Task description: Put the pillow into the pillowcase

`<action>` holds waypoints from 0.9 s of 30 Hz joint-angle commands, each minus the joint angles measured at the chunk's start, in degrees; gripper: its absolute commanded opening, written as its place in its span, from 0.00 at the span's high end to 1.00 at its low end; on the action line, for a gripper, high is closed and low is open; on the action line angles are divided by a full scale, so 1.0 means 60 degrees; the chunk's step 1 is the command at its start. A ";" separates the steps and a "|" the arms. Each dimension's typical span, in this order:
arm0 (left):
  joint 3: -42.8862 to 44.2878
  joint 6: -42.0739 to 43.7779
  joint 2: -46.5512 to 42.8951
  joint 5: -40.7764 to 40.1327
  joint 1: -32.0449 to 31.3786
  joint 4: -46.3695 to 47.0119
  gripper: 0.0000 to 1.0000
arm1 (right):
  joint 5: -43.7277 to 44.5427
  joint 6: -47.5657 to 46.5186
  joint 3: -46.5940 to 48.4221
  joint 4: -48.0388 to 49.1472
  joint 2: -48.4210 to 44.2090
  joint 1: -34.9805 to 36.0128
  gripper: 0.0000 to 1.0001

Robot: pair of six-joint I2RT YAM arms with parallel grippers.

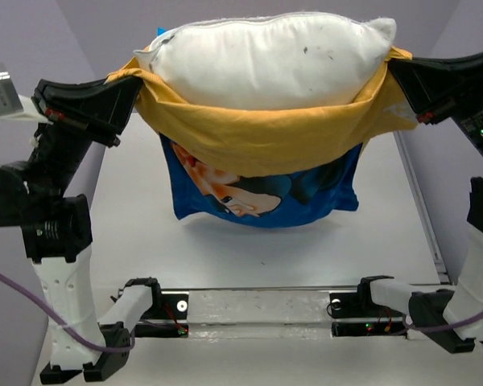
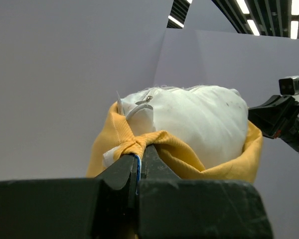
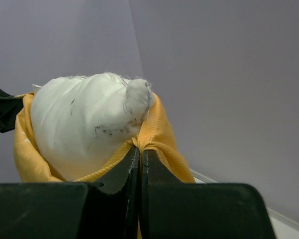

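Both closed tight on cloth: left end effector (image 2: 138, 160) pinches a bunched corner of the thin orange-yellow fabric pillowcase (image 1: 258, 137) at its mouth, and right end effector (image 3: 140, 152) does the same at the opposite corner. The sack hangs between them, lifted above the white table (image 1: 137, 241), with its blue cartoon-printed face sagging underneath. The plump white rectangular pillow (image 1: 266, 60) sits in the mouth, lower part inside, top bulging above the rim.

Handling: the pillow looks light, soft and compressible, but fat enough to bind on the rim, so it'll squash rather than slide. The case is limp and thin, probably slippery in a pinch. The hem corners, where the cloth bunches thick, are the right hold. I'd judge it roughly half in. It likely needs a shake to seat.

Labels: no readable text, and the cartoon print is on the blue side only. There's a small grey thing (image 2: 147, 99) at the pillow's corner in the left wrist view, maybe a zip pull or tag, too small to tell.
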 commanded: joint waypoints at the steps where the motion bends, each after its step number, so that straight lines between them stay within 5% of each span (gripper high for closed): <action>1: -0.0673 0.1071 -0.0313 -0.1173 -0.0004 0.0067 1.00 | 0.0594 -0.0192 -0.0963 0.1199 -0.0282 -0.0009 1.00; 3: -0.1496 0.0111 0.0083 0.0196 -0.0019 0.1112 1.00 | 0.0089 -0.0120 -0.0560 0.0401 0.1004 -0.0009 1.00; 5: -0.1513 0.0672 0.0231 -0.0264 -0.0121 0.1327 1.00 | -0.0454 -0.0092 -0.0042 0.0465 0.1404 -0.0009 1.00; 8: -0.0680 0.1717 0.1282 -0.1428 -0.0049 0.0444 1.00 | 0.0362 0.0100 -0.1626 0.2808 0.0935 -0.0009 1.00; 11: 0.0081 0.0196 0.2774 -0.0370 0.0552 0.1512 1.00 | -0.0073 0.0303 0.0140 0.2300 0.3179 -0.0009 1.00; 14: 0.2042 0.0531 0.3862 -0.0678 0.0611 0.0505 1.00 | -0.0967 0.1269 0.3865 0.2167 0.5764 -0.0009 1.00; 18: 0.3933 0.1320 0.4201 -0.1102 0.0640 -0.0900 1.00 | -0.1130 0.2105 0.5712 0.2632 0.7104 -0.0009 1.00; 23: 0.4159 0.1586 0.3281 -0.1118 0.0611 -0.1518 1.00 | -0.1187 0.2092 0.3211 0.3910 0.5247 -0.0009 1.00; 27: 0.0460 0.1455 0.0882 -0.1265 0.0567 -0.0715 1.00 | -0.2168 0.2267 0.0287 0.4200 0.4206 -0.0009 1.00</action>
